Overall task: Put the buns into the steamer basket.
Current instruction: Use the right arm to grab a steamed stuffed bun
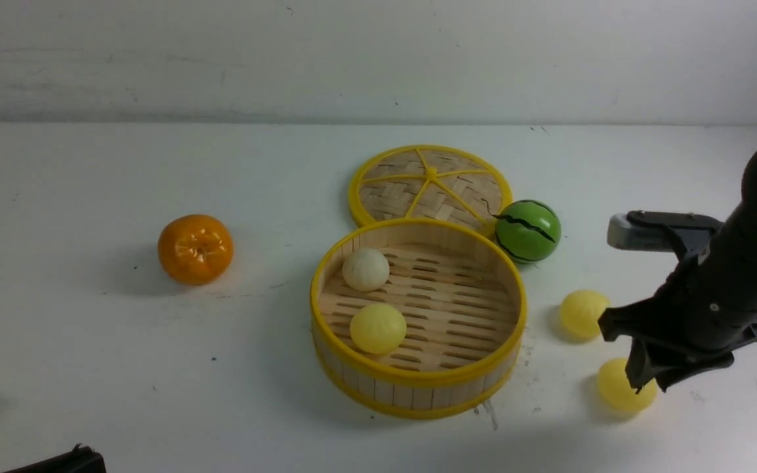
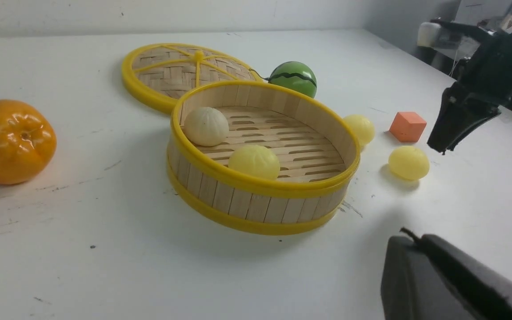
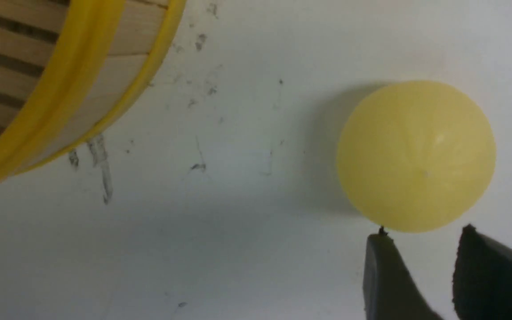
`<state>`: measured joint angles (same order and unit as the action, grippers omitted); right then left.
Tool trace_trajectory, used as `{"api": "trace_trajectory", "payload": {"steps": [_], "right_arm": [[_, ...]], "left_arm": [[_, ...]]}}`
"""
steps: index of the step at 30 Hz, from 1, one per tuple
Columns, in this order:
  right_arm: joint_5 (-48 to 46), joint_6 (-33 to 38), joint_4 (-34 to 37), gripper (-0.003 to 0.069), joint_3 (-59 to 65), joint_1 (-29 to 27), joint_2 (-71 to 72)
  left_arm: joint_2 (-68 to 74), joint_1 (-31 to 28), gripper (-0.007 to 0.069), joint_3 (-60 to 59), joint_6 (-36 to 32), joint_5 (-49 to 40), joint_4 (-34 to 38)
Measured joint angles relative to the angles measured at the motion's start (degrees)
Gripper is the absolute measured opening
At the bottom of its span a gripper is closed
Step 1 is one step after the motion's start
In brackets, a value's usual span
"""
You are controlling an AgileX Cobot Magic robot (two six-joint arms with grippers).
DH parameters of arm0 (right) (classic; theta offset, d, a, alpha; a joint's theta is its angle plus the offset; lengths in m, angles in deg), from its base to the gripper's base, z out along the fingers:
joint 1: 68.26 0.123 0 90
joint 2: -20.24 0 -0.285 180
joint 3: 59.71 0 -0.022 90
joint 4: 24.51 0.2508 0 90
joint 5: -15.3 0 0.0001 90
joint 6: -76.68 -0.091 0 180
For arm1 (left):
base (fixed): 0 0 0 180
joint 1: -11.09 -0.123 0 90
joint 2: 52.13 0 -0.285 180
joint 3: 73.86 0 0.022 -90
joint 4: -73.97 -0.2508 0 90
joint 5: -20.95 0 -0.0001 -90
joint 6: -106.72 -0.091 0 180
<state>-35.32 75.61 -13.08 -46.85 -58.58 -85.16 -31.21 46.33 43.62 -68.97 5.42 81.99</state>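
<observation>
the right tool [image 1: 648,387] hangs with its jaws a narrow way apart, gripping nothing, tips just over a pale yellow bun [image 1: 612,394] on the tabletop [image 1: 89,341]. a second bun [image 1: 583,314] sits just beyond. to its left, the steamer basket [image 1: 418,378] contains an off-white bun [image 1: 365,269] and another yellow bun [image 1: 378,328]. the left tool [image 2: 420,249], well apart, is closed.

Bright, even light from overhead. Soft shadows pool beside the orange [image 1: 195,249] and steamer basket [image 1: 418,387]. Glare streaks the orange's skin. The right wrist view is slightly blurred.
</observation>
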Motion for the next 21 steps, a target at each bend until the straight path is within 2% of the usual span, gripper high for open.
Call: {"api": "trace_trajectory", "payload": {"steps": [8,21], "right_arm": [[6.10,-1.78,-1.83,0.0238,-0.54,0.00,-2.27],[7.76,-3.68,-3.03,0.0225,-0.76,0.00,-5.08]], "left_arm": [[0.00,0.00,0.0005,0.00,0.00,0.00,0.00],[0.00,0.00,0.0018,0.00,0.00,0.00,0.00]]}}
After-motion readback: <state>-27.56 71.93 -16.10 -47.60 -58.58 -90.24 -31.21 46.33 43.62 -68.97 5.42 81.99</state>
